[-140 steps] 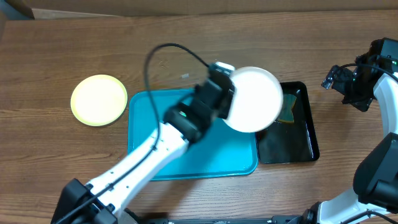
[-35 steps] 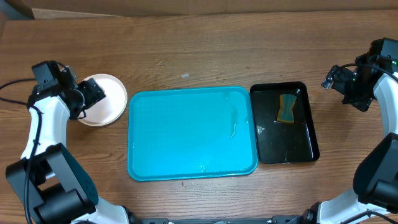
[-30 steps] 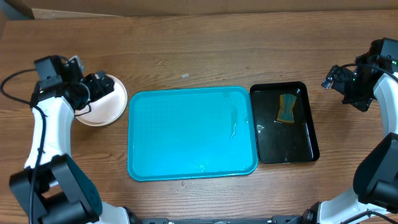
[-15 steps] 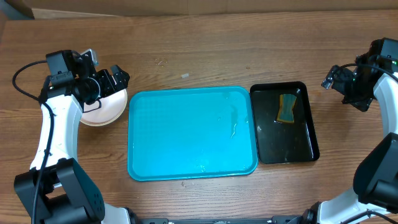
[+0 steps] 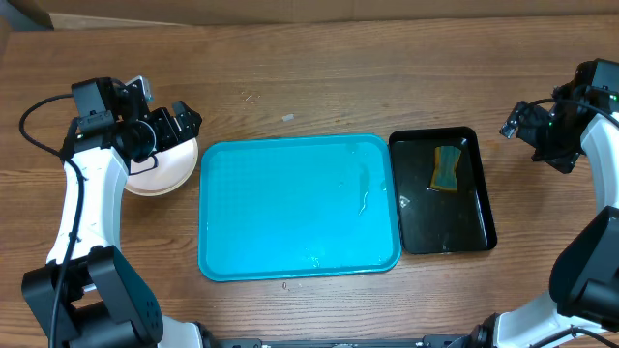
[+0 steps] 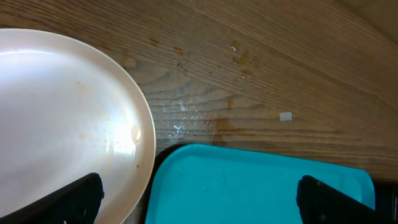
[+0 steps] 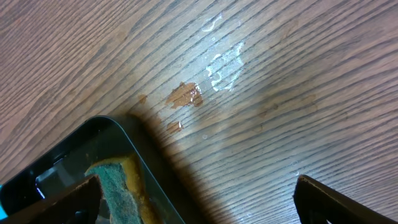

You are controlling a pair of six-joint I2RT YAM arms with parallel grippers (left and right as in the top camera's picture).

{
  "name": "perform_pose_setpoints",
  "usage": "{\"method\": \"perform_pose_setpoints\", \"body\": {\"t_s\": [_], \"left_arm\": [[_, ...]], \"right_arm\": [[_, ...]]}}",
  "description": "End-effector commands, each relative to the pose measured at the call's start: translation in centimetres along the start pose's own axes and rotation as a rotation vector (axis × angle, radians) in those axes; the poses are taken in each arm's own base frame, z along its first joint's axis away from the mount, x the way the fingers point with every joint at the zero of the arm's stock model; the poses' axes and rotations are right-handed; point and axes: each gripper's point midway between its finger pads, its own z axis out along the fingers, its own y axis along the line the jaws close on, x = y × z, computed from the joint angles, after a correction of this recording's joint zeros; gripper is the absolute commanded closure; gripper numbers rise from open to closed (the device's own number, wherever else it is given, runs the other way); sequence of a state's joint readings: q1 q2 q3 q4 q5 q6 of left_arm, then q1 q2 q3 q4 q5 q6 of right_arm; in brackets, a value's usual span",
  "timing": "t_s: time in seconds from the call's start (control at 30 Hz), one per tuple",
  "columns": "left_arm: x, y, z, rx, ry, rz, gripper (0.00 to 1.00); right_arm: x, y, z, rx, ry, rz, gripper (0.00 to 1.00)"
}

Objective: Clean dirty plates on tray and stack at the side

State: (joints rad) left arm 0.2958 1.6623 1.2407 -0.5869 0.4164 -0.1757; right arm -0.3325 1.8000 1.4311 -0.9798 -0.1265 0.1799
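A white plate (image 5: 162, 170) lies on the table just left of the turquoise tray (image 5: 300, 208), whose surface holds only a few water streaks. In the left wrist view the plate (image 6: 62, 124) shows small orange specks and its rim sits close to the tray's corner (image 6: 261, 186). My left gripper (image 5: 174, 124) hovers open above the plate's far right edge, nothing between its fingers (image 6: 68, 202). Whatever is under this plate is hidden. My right gripper (image 5: 520, 121) hangs open at the far right, over bare wood beside the black tray.
A narrow black tray (image 5: 474, 217) with a green-and-yellow sponge (image 5: 447, 167) stands right of the turquoise tray; the sponge (image 7: 118, 186) also shows in the right wrist view. A white crumb (image 5: 287, 118) lies behind the tray. Wet patches (image 7: 221, 65) and a brown smear (image 7: 185, 94) mark the wood.
The left arm carried the white plate from over the trays to the left side, set it where the yellow plate lay, opened, and drew up and right. No motion in the last half second.
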Motion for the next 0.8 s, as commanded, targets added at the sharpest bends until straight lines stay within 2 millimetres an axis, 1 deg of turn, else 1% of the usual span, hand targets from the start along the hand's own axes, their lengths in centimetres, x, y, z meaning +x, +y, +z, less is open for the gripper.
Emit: {"method": "perform_pose_setpoints", "body": {"t_s": [0.0,0.37,0.5,0.6,0.7,0.77], "left_arm": [[-0.8,-1.0,-0.7,0.025,-0.025,0.035,0.00],[-0.8,-1.0,-0.7,0.025,-0.024,0.035,0.00],[-0.8,-1.0,-0.7,0.025,-0.024,0.035,0.00],[-0.8,-1.0,-0.7,0.025,-0.025,0.035,0.00],[-0.8,-1.0,-0.7,0.025,-0.025,0.035,0.00],[-0.8,-1.0,-0.7,0.025,-0.025,0.035,0.00]], "right_arm": [[-0.7,0.2,-0.7,-0.005,-0.028,-0.006,0.00],[-0.5,0.2,-0.6,-0.004,-0.025,-0.006,0.00],[-0.8,0.6,-1.8,-0.013,-0.056,-0.015,0.00],[-1.0,1.7,-4.2,-0.034,-0.117,-0.039,0.00],[-1.0,3.5,-7.7,-0.069,-0.205,-0.081,0.00],[-0.6,5.0,-10.8,-0.103,-0.278,-0.119,0.00]]}}
